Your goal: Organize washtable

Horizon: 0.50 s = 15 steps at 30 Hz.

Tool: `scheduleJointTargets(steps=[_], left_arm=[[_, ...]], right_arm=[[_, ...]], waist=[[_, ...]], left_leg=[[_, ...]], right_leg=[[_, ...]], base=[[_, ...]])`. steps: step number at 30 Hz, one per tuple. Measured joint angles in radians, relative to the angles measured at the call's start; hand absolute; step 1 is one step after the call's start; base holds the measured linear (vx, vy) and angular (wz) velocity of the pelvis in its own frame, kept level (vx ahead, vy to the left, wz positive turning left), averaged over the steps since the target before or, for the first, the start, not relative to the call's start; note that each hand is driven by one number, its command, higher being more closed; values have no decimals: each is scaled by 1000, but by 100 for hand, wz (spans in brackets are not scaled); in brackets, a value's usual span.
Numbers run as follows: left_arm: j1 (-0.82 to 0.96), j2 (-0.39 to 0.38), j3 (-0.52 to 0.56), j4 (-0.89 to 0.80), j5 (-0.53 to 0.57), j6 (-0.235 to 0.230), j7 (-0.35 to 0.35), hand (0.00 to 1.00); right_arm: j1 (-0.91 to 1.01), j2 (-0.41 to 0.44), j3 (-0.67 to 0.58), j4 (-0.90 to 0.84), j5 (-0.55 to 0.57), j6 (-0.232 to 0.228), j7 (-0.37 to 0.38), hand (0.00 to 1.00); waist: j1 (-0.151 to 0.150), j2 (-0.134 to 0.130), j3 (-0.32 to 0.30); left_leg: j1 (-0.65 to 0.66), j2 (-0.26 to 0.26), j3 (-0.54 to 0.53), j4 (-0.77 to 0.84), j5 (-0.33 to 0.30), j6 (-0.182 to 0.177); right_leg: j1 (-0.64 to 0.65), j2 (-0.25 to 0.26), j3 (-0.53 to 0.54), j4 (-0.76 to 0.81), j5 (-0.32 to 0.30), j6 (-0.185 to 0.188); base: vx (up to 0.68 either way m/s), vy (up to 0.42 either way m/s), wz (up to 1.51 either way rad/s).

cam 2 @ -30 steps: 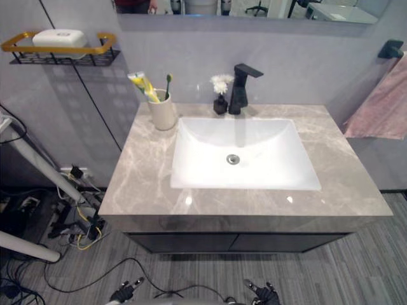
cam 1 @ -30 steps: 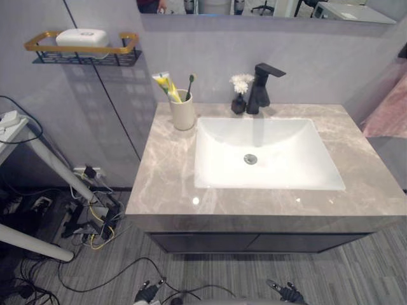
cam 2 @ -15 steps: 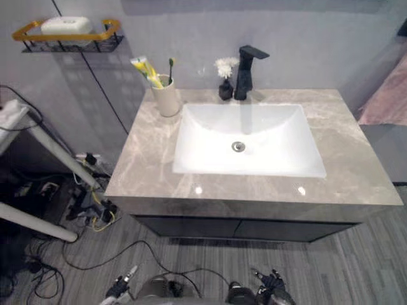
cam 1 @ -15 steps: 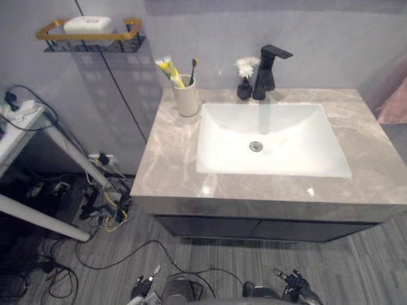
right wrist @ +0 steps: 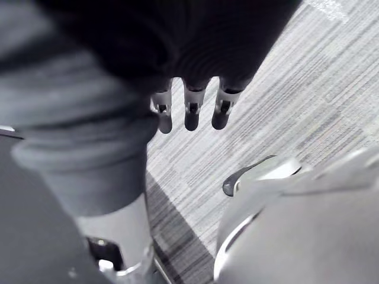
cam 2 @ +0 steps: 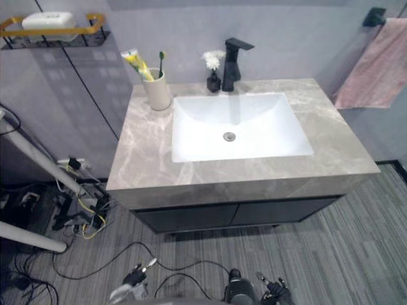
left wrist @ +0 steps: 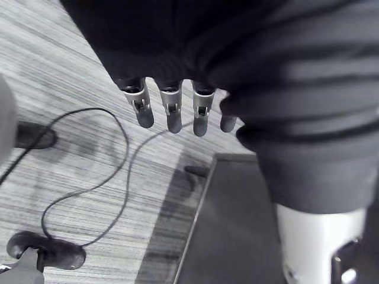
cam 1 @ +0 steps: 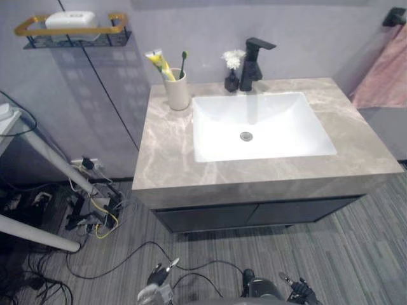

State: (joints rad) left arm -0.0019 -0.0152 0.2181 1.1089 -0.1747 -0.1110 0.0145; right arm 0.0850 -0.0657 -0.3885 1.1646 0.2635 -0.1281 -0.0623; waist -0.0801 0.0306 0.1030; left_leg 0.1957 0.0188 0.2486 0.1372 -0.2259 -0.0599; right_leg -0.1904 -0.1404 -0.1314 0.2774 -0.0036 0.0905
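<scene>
Marble-look grey countertop (cam 1: 168,146) on the washtable in front of me, with a white rectangular sink (cam 1: 280,121) set into it. At the back edge of the sink stands a black faucet (cam 1: 252,60), and just beside it, on my left, a little dark vase with a white flower (cam 1: 231,79). Over at the back left corner of the top there's a beige cup (cam 1: 177,94) holding a yellow toothpaste tube (cam 1: 157,63) and a green toothbrush (cam 1: 182,63), both leaning out of it. On the wall to the left is a gold-railed wire shelf (cam 1: 70,30) with a white box on it, and a pink towel (cam 2: 375,63) hangs off to the right.

Both my hands are way down low over the grey striped floor (cam 1: 356,241), well apart from the washtable. Left hand (left wrist: 172,112) has its fingers hanging straight and loose, and the right hand (right wrist: 190,112) is the same, fingers relaxed and straight.
</scene>
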Motion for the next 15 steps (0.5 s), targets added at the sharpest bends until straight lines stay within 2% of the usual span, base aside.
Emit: scheduleJointTargets(steps=[1,2,3,4,5,6,7,10,11,12,13,14,15], left_arm=[[-10,4,-12,2,14,-8,1,0],[-17,7,-12,7,21,-9,1,0],[-20,6,-9,20,30,-10,1,0],[-16,-1,-4,23,31,-10,1,0],[-14,-3,10,24,33,-8,1,0],[-8,0,55,29,33,-4,3,0],[13,0,85,27,33,-3,3,0],[53,35,117,19,39,-2,1,0],[63,43,118,20,40,-1,1,0],[87,47,150,21,29,5,-1,0],[89,48,170,20,31,7,0,0],[88,35,167,27,34,15,-3,0],[95,22,167,28,33,15,-10,0]], right_arm=[[12,1,5,4,-1,3,0,0],[20,4,6,8,-3,4,0,0],[35,9,16,12,-11,5,2,0],[30,4,15,-1,-9,11,-2,0],[30,5,17,-5,-9,16,-1,0],[36,16,17,-14,-8,18,-1,0],[44,24,14,-12,-9,20,-1,0],[29,26,12,-8,-31,22,2,0],[21,25,12,-7,-34,22,3,0],[2,28,18,-7,-42,21,8,0],[-14,26,28,-8,-45,20,12,0],[-22,7,39,-9,-56,17,19,0],[-30,-6,52,-11,-62,16,21,0]], waist=[[-7,-1,3],[-11,-10,8],[-7,-25,16],[9,-5,18],[12,-10,25],[5,-18,33],[8,-27,27],[23,-69,2],[32,-75,-2],[51,-93,-16],[63,-107,-27],[70,-50,-33],[71,-32,-39]], left_leg=[[7,-26,6,-4,11,18],[5,-42,13,1,21,35],[-9,-52,43,5,50,76],[-11,-46,96,-5,57,89],[-11,-47,120,-7,55,92],[-9,-47,147,-12,47,105],[0,-47,165,-37,42,114],[7,-56,221,-85,39,119],[3,-56,236,-75,39,118],[-13,-62,267,-39,38,118],[-30,-57,269,-23,41,111],[-53,-23,260,-19,53,96],[-68,-2,263,-17,73,90]], right_leg=[[-5,-17,3,-2,31,49],[-9,-26,17,-5,46,54],[-9,-33,37,-49,101,59],[-34,-34,16,1,98,14],[-68,-48,-8,117,37,-17],[-101,-72,-31,344,-67,-50],[-102,-93,-49,520,-127,-59],[-7,-159,-90,683,-197,-59],[21,-175,-98,669,-196,-59],[73,-210,-120,572,-137,-67],[98,-191,-124,480,-185,-11],[145,-129,-140,318,-192,-11],[182,-99,-133,195,-190,-10]], base=[[-124,85,-26],[-238,159,-41],[-250,154,-65],[-247,139,-72],[-167,89,-54],[-157,63,-7],[-149,40,14],[-144,-54,-4],[-140,-184,-80],[-165,-260,-107],[-207,-336,-137],[-166,-287,-113],[-133,-215,-95]])
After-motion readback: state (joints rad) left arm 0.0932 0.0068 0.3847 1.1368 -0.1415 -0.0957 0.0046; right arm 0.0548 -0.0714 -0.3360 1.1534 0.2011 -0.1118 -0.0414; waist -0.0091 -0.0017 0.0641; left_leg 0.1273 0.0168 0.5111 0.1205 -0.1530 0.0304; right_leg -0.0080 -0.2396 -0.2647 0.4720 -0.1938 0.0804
